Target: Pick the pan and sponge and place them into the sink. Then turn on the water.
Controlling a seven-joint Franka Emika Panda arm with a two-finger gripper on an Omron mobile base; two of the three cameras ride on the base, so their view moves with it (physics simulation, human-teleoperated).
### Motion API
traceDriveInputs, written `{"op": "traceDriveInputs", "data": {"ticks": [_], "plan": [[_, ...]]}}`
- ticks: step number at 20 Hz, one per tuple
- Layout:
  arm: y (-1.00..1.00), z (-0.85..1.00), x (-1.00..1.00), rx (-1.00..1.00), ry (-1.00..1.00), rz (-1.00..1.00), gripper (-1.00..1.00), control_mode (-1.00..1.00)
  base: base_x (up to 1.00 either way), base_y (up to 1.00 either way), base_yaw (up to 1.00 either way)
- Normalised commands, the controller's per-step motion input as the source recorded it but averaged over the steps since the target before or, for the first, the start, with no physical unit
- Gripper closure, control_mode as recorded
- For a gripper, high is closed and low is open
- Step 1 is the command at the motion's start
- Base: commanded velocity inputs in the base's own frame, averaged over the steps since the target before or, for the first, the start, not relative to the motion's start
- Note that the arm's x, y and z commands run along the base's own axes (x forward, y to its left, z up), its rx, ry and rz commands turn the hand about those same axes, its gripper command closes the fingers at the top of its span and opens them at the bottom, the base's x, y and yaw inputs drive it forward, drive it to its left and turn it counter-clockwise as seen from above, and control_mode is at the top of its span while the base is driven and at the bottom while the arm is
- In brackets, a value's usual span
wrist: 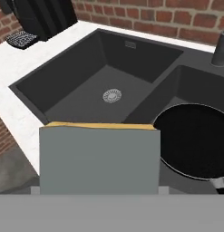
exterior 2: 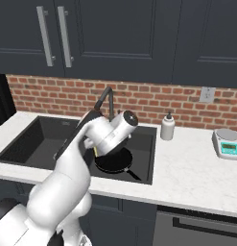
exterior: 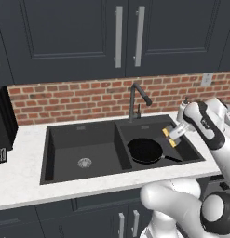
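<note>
The black pan (exterior: 145, 150) lies flat in the right basin of the dark double sink (exterior: 74, 144), its thin handle pointing to the front right. Just right of the pan and above it, over the same basin, my gripper (exterior: 170, 137) is shut on the sponge (exterior: 172, 143), which shows yellow at both sides of the fingers. In the hand view the sponge (wrist: 99, 158) fills the foreground with its grey-green face and yellow edge, hiding the fingertips, while the pan (wrist: 195, 140) sits below to the right. The gooseneck faucet (exterior: 135, 100) stands behind the divider, with no stream of water from it.
A soap dispenser (exterior 2: 167, 127) stands on the white counter right of the sink, and a small scale (exterior 2: 227, 143) sits farther right. A black appliance (exterior: 2, 121) stands at the far left. The left basin (wrist: 86, 77) holds only its silver drain (wrist: 112, 95).
</note>
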Motion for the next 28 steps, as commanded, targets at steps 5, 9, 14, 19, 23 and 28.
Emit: {"op": "traceDriveInputs", "data": {"ticks": [5,9,14,19,23,28], "plan": [[-0.03,-0.42,0.28,0.0,0.0,0.0,1.0,-1.0,0.0,0.0,0.0],[0.0,-0.45,0.26,0.0,0.0,0.0,1.0,-1.0,0.0,0.0,0.0],[-0.02,-0.4,0.28,0.0,0.0,0.0,1.0,-1.0,0.0,0.0,0.0],[-0.06,-0.42,0.3,0.0,0.0,0.0,1.0,-1.0,0.0,0.0,0.0],[-0.07,-0.37,0.35,0.0,0.0,0.0,1.0,-1.0,0.0,0.0,0.0],[-0.14,-0.27,0.35,0.0,0.0,0.0,1.0,-1.0,0.0,0.0,0.0]]}}
